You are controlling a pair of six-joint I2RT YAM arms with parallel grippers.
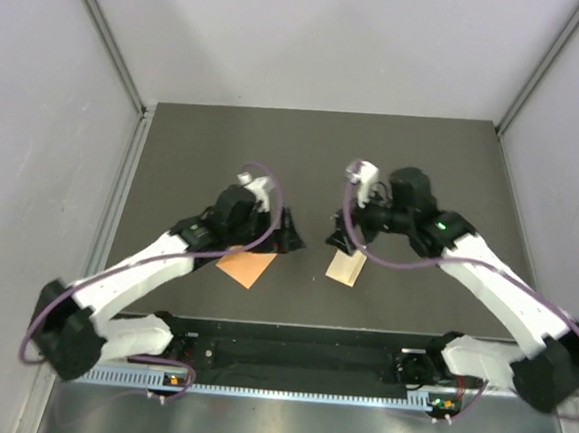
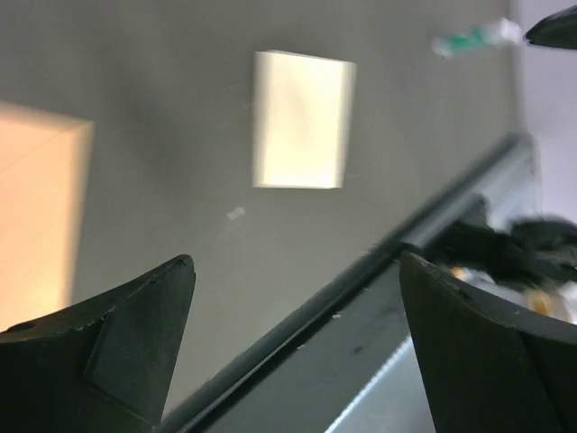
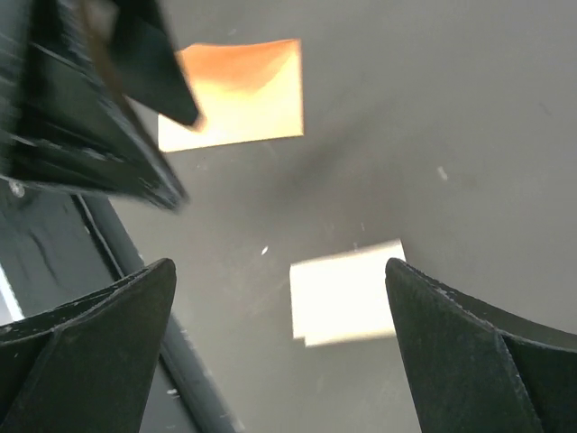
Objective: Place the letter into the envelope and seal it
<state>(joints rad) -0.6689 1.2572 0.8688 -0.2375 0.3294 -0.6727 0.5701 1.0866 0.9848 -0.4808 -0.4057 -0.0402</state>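
Pale cream rectangular paper letter (image 1: 346, 268), right of orange paper envelope (image 1: 246, 267), should be edge-pinched; left gripper (image 2: 296, 262), right gripper (image 3: 279, 266) spread wide, empty.

One bench (image 1: 424, 167) carries two papers: one orange envelope (image 1: 246, 267) and, just right of the envelope, one cream letter (image 1: 346, 268). Two tools: left tool (image 2: 296, 262), right tool (image 3: 279, 266).
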